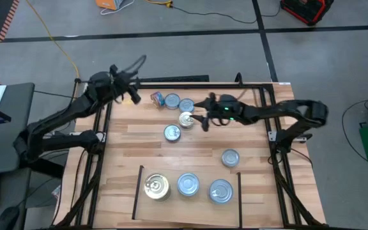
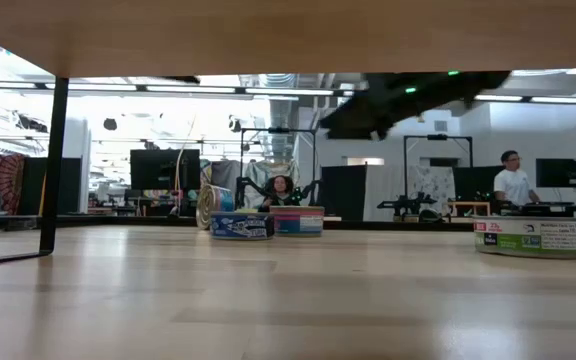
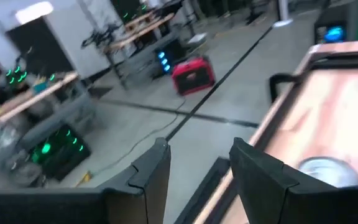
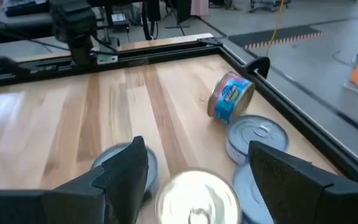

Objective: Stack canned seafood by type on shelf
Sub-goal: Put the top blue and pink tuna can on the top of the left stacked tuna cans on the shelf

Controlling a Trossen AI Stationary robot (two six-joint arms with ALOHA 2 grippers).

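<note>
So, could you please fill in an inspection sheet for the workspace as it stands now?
Surface: light wood table, black frame around it.
Job's things: three stacks on the shelf, one gold-topped, two silver-topped; a lone silver tin near it; a cluster at the far edge, including a gold-topped tin and one tin on its side.
Clutter: nothing seen.
Grippers: left gripper open, empty, at the table's far left edge; right gripper open over the gold-topped tin in the cluster.
Cables: yellow cable on the floor.
Surroundings: people at benches beyond the table.
</note>
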